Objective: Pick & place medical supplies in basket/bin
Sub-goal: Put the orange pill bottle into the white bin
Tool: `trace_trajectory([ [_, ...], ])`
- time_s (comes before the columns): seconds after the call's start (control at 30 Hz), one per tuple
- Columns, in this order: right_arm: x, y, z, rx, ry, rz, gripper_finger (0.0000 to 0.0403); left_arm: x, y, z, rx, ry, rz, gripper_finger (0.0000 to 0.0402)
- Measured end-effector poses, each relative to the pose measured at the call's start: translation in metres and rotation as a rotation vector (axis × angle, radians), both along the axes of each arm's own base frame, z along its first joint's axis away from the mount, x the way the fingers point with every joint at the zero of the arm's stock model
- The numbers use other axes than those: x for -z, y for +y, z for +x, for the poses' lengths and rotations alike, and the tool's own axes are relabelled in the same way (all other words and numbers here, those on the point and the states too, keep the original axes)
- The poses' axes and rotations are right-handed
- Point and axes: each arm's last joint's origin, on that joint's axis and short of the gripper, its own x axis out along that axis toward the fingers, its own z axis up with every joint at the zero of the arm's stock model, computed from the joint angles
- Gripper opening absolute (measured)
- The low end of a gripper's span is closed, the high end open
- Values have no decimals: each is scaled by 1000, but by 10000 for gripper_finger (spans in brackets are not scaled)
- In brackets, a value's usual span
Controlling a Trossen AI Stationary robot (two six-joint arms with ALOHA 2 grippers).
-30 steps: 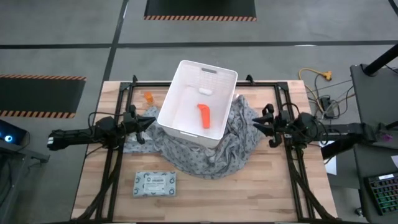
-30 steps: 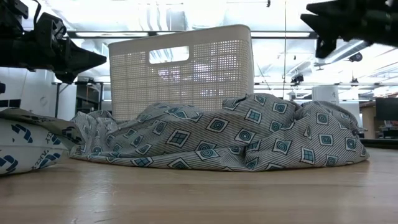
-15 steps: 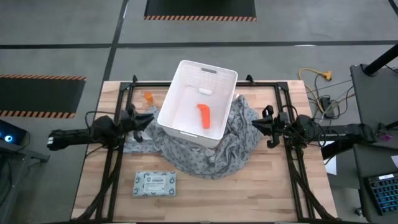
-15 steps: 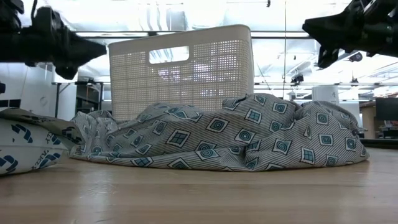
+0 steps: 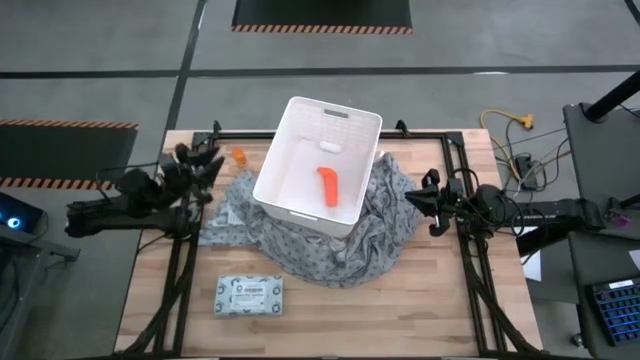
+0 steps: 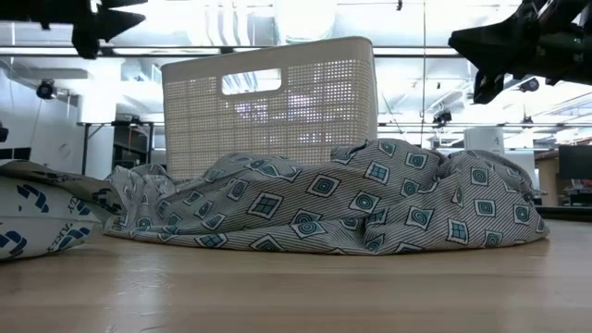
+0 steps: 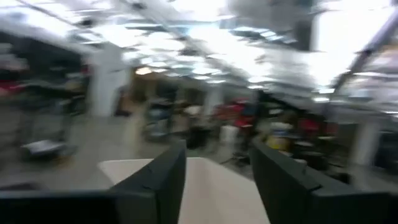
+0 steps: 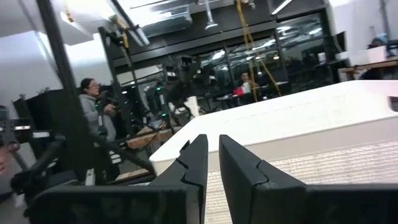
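The white basket (image 5: pixel 300 205) stands at the table's middle, its near side on the grey patterned cloth (image 5: pixel 340 245). Inside it lie an orange tapered tube (image 5: pixel 328 186) and a tiny white piece (image 5: pixel 331 146). A small orange bottle (image 5: pixel 239 156) stands on the wood to the basket's left. The pale printed packet (image 5: pixel 249 295) lies flat near the front edge. My left gripper (image 5: pixel 207 160) hovers open, high above the table, just left of the bottle. My right gripper (image 5: pixel 412 200) is shut in the air, right of the basket, above the cloth's edge.
A black metal frame (image 5: pixel 190 250) runs along the table's left, right and far sides under both arms. In the low view the cloth (image 6: pixel 324 208) is heaped in front of the basket (image 6: pixel 268 102), and the packet (image 6: pixel 37 217) shows at the left. A person (image 8: pixel 93 112) stands in the room beyond.
My left gripper has swung away from the cloth toward the table's far left corner and risen, ending beside the orange bottle, and its fingers have opened. My right gripper has stayed almost in place beside the basket.
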Motion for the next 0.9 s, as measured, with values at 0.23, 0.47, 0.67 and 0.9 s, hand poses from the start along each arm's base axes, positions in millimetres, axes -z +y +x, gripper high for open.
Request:
trace_trajectory([
  [0.23,0,-1,0,43,-1,12,33,-35,10,19,-285,236,-147,271],
  [0.47,0,-1,0,42,-1,12,33,-59,32,32,-479,374,-383,310],
  [0.67,0,-1,0,42,-1,11,33,-72,63,53,-445,464,-515,310],
  [0.9,0,-1,0,29,-7,55,33,-56,111,69,-499,652,-720,311],
])
